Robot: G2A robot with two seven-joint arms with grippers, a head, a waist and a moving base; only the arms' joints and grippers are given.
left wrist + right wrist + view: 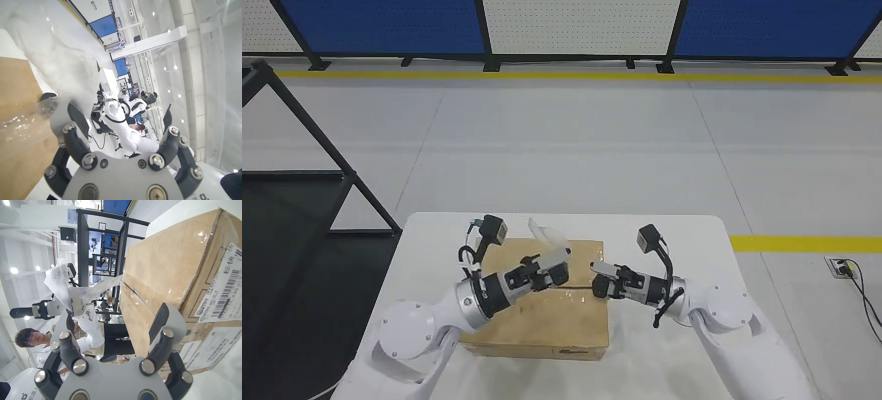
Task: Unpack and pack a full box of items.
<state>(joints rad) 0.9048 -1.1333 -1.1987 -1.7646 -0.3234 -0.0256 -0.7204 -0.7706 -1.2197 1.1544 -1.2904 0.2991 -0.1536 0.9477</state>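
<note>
A taped cardboard box (532, 320) lies on the white table (662, 232). Its top seam (136, 294) runs toward my right gripper (600, 272), which hovers open at the box's right top edge with nothing between its fingers (160, 321). My left gripper (547, 272) is over the box top, open, with a peeled strip of whitish tape (548, 238) clinging to one finger (77, 117). The tape (75, 292) stretches from the seam up to the left gripper (43, 311). The tape (56, 62) rises above the box (17, 91). Shipping labels (221, 294) cover the box's side.
A black metal frame (302, 150) stands left of the table. Bare tabletop shows on the right (692, 250) and behind the box. The floor beyond carries a yellow line (802, 243).
</note>
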